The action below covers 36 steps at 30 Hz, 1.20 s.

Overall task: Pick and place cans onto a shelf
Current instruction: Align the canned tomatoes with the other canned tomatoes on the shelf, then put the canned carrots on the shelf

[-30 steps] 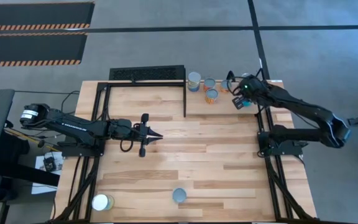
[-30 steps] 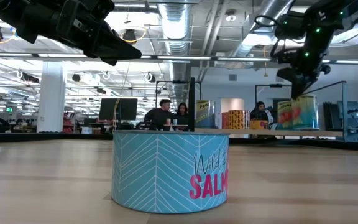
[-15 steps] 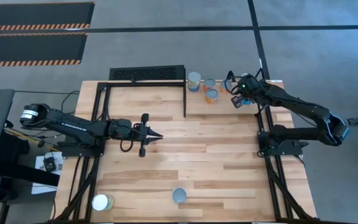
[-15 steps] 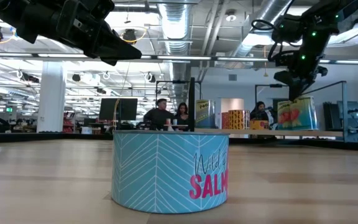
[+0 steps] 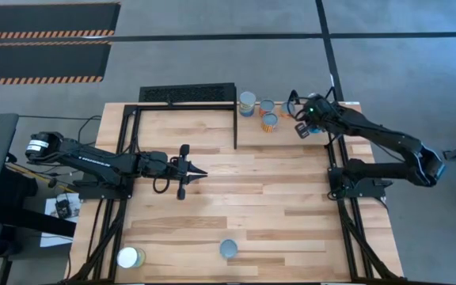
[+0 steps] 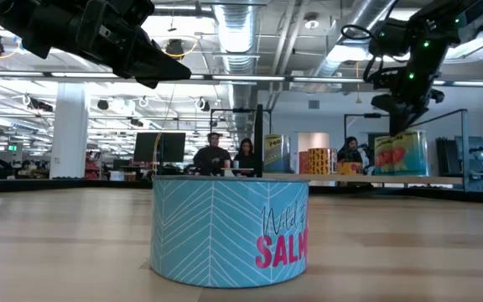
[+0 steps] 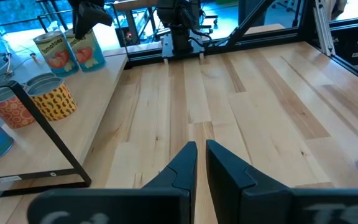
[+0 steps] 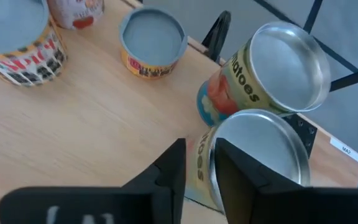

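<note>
Right tool (image 8: 196, 163) is held over two tomato cans (image 8: 253, 155) at desk's far right corner, fingers nearly closed, gripping nothing. Left tool (image 7: 201, 163), closed, is parked mid-desk. Shelf (image 5: 187, 94) sits at far edge.

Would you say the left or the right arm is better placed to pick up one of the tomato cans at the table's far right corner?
The right. Its gripper hovers directly above the tomato cans, while the left gripper waits mid-table, pointing across the table.
</note>
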Each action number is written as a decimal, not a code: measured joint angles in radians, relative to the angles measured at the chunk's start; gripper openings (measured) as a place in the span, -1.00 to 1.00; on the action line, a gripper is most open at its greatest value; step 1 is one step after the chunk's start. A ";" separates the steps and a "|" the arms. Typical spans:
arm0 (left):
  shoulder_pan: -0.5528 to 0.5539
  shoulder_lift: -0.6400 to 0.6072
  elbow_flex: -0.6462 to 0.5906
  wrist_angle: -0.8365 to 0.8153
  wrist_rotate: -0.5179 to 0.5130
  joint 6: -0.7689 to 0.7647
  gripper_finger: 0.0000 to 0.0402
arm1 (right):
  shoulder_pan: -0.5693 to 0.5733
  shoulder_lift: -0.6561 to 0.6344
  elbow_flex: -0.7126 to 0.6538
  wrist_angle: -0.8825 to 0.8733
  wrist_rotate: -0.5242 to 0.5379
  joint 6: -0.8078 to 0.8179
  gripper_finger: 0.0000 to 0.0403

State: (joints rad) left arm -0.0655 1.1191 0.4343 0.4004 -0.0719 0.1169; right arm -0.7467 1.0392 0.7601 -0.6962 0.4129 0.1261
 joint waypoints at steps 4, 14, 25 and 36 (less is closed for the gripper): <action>0.000 0.000 0.000 0.000 0.000 0.000 -0.88 | 0.000 -0.045 0.000 -0.004 -0.002 -0.001 -0.45; 0.000 0.000 0.000 0.000 -0.001 0.000 -0.88 | 0.047 -0.153 0.000 -0.009 0.001 -0.011 -0.46; 0.000 0.000 0.000 0.000 -0.003 0.001 -0.88 | 0.275 -0.280 0.000 -0.006 0.004 -0.029 -0.88; 0.000 0.000 0.000 -0.002 -0.003 0.014 -0.88 | 0.720 -0.348 -0.174 0.455 0.007 -0.125 -0.97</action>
State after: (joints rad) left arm -0.0654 1.1191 0.4343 0.3980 -0.0750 0.1310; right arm -0.0263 0.6913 0.5864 -0.2408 0.4199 0.0008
